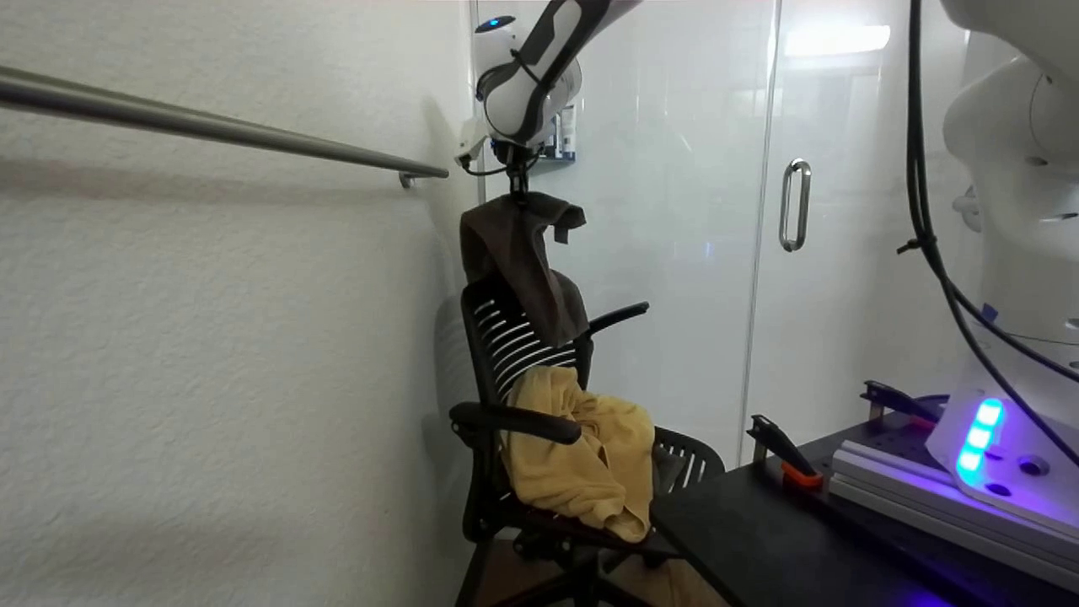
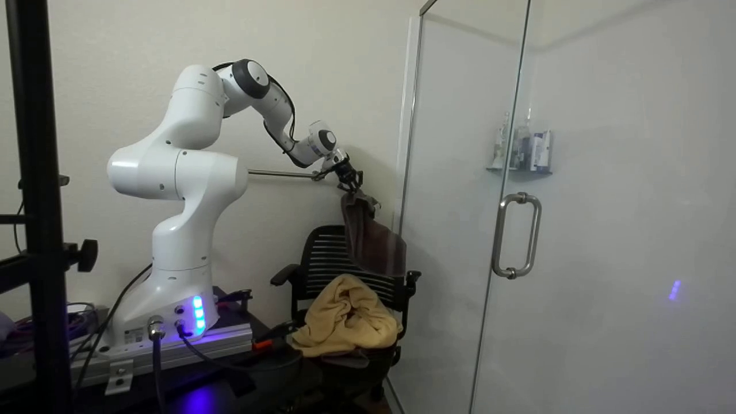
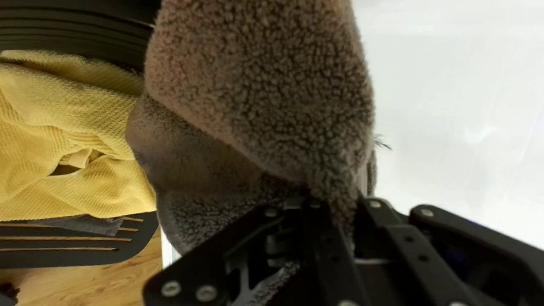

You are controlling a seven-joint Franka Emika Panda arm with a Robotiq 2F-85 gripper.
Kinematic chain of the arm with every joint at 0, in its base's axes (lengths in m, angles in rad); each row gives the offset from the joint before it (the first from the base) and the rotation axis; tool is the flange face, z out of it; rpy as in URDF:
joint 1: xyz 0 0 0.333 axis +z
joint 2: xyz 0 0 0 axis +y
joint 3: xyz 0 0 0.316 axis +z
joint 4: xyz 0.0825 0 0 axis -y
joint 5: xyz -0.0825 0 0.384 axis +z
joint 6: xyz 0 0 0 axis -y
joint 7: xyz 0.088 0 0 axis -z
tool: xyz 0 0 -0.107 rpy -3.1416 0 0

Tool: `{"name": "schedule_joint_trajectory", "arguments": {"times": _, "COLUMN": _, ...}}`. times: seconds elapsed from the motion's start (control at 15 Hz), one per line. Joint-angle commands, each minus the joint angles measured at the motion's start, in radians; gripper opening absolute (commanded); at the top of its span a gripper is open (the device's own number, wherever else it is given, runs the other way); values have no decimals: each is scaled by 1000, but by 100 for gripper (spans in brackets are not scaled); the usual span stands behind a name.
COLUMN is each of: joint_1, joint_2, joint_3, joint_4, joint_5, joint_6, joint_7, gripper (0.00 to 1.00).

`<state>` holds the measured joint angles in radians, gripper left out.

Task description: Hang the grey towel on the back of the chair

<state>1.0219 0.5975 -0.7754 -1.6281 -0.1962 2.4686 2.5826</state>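
Observation:
The grey-brown towel (image 1: pixel 527 253) hangs in folds from my gripper (image 1: pixel 518 192). It also shows in an exterior view (image 2: pixel 374 247) and fills the middle of the wrist view (image 3: pixel 263 85). My gripper (image 3: pixel 340 208) is shut on a pinched fold of it, above the chair's top edge. The black chair (image 1: pixel 506 337) has a slatted back; in both exterior views the towel's lower part overlaps the right of this back (image 2: pixel 322 259). I cannot tell whether the towel touches it or on which side it hangs.
A yellow towel (image 1: pixel 582 455) lies bunched on the chair seat. A metal rail (image 1: pixel 253 131) runs along the wall beside the arm. A glass door with a handle (image 2: pixel 517 236) stands close to the chair. The black table (image 1: pixel 759 539) carries the robot base.

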Motion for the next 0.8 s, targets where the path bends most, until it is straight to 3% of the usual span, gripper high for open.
{"name": "schedule_joint_trajectory", "arguments": {"times": 0.0, "joint_1": -88, "joint_2": -33, "joint_3": 101, "joint_4": 12, "joint_5": -106, "joint_6": -14, "joint_7": 56, "gripper": 18}}
{"name": "schedule_joint_trajectory", "arguments": {"times": 0.07, "joint_1": -43, "joint_2": -7, "joint_3": 39, "joint_4": 5, "joint_5": -45, "joint_6": -1, "joint_7": 19, "gripper": 25}}
{"name": "schedule_joint_trajectory", "arguments": {"times": 0.2, "joint_1": -46, "joint_2": -11, "joint_3": 55, "joint_4": 6, "joint_5": -55, "joint_6": -1, "joint_7": 22, "gripper": 38}}
{"name": "schedule_joint_trajectory", "arguments": {"times": 0.27, "joint_1": -45, "joint_2": -13, "joint_3": 59, "joint_4": 6, "joint_5": -55, "joint_6": -1, "joint_7": 22, "gripper": 63}}
{"name": "schedule_joint_trajectory", "arguments": {"times": 0.4, "joint_1": -42, "joint_2": -15, "joint_3": 62, "joint_4": -4, "joint_5": -47, "joint_6": 9, "joint_7": 22, "gripper": 69}}
{"name": "schedule_joint_trajectory", "arguments": {"times": 0.6, "joint_1": -39, "joint_2": -11, "joint_3": 59, "joint_4": 3, "joint_5": -52, "joint_6": -1, "joint_7": 22, "gripper": 91}}
{"name": "schedule_joint_trajectory", "arguments": {"times": 0.67, "joint_1": -38, "joint_2": -11, "joint_3": 59, "joint_4": 3, "joint_5": -52, "joint_6": -1, "joint_7": 22, "gripper": 74}}
{"name": "schedule_joint_trajectory", "arguments": {"times": 0.73, "joint_1": -38, "joint_2": -11, "joint_3": 59, "joint_4": 3, "joint_5": -52, "joint_6": -1, "joint_7": 22, "gripper": 80}}
